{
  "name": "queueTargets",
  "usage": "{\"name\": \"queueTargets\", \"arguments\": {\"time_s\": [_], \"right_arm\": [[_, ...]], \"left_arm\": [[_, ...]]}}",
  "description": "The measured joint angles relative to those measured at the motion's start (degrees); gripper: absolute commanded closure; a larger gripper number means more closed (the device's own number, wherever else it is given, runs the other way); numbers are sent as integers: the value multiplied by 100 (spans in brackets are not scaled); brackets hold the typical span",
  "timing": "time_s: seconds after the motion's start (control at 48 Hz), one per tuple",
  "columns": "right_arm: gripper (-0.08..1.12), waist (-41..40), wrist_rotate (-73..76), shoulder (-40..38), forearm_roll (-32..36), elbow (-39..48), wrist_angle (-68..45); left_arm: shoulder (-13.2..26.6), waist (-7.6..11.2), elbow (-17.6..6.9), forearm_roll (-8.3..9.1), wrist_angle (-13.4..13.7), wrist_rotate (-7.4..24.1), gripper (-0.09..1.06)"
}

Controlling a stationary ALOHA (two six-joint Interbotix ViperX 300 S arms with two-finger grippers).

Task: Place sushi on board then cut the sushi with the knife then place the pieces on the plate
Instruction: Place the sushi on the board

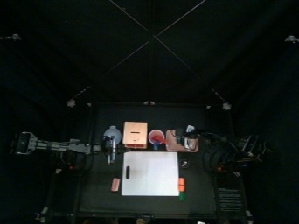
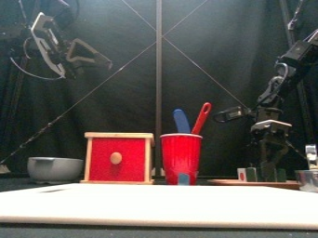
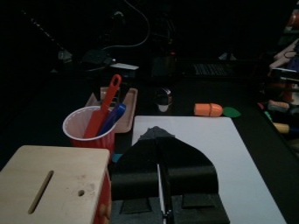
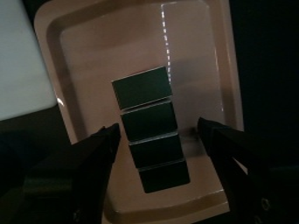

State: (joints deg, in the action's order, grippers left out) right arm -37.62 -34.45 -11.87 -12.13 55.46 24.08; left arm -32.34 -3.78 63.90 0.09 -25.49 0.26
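My right end effector (image 4: 158, 128) is spread wide over the flat pink tray (image 4: 222, 52). One jaw stands on each side of the toy sushi roll of dark green blocks (image 4: 149, 131), with a gap between each jaw and the roll. The roll lies in the tray as a row of four blocks, each touching the next, and none of it is on the board. My jaws are low, down at the level of the roll.

My left end effector (image 3: 163, 153) is at the back left corner of the white cutting board (image 1: 152, 173). Its jaws look clenched with nothing between them, though the wrist view is dark and only a thin line shows where they meet.

Behind the board, things stand in a row on the black table (image 1: 100, 197). From the left these are a blue-grey bowl with two small handles (image 2: 55, 167), a pale wooden box with a red drawer front (image 2: 119, 158), a red cup (image 2: 181, 158), and then the tray at the right. The cup holds a blue toy knife (image 2: 181, 121) and a red toy knife (image 2: 202, 113), both sticking up out of it, with the red one leaning to the right.

A small orange toy food (image 1: 115, 183) lies on the table just left of the board, and a second orange toy (image 1: 183, 184) lies at the board's right edge.
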Motion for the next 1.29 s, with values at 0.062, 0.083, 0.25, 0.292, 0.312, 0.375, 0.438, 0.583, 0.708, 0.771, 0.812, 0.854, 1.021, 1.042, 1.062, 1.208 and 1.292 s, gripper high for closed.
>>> {"name": "queueTargets", "arguments": {"time_s": [0.062, 0.083, 0.25, 0.292, 0.312, 0.375, 0.438, 0.583, 0.708, 0.771, 0.812, 0.854, 1.021, 1.042, 1.062, 1.208, 1.292], "right_arm": [[8, 0, 0, 105, 0, 0, -53], [9, 0, 9, 141, 0, 9, -70], [29, 9, 0, 299, -9, 9, -193], [36, 9, 9, 290, -9, 9, -202], [39, 9, 9, 290, -18, 9, -202], [47, 18, 26, 299, -35, 0, -185], [48, 18, 44, 290, -79, 0, -132], [46, 18, 114, 70, -466, -35, 229], [46, 79, 185, -334, -940, -44, 457], [46, 193, 255, -571, -1213, -44, 501], [46, 272, 360, -729, -1362, -35, 501], [46, 369, 492, -896, -1494, -18, 510], [46, 817, 1591, -1336, -1608, 114, 483], [46, 879, 1740, -1380, -1591, 132, 466], [46, 932, 1898, -1406, -1564, 149, 457], [46, 1529, 3428, -1608, -1134, 211, 202], [46, 1916, 4166, -1635, -809, 220, 44]], "left_arm": [[0, 0, 0, 0, 0, 9, 99], [0, 0, 0, 0, 0, 9, 99], [0, -9, 0, -9, 0, 9, 99], [0, -9, 9, 0, 0, 9, 99], [0, -9, 0, -9, 9, 9, 99], [0, -9, 0, 0, 0, 9, 99], [0, -9, 0, -9, 0, 9, 99], [0, -9, 0, -9, 0, 0, 99], [0, -9, 9, -9, 0, 0, 99], [0, -9, 9, -9, 0, 0, 99], [0, -9, 9, -9, 0, 0, 99], [0, -9, 0, -9, 0, 0, 99], [0, -9, 26, -9, 0, 0, 99], [0, -9, 26, -9, 0, 0, 99], [0, -9, 26, -9, 0, 0, 99], [0, -9, 62, -9, 0, -18, 99], [0, -9, 79, -9, 0, -18, 99]]}}
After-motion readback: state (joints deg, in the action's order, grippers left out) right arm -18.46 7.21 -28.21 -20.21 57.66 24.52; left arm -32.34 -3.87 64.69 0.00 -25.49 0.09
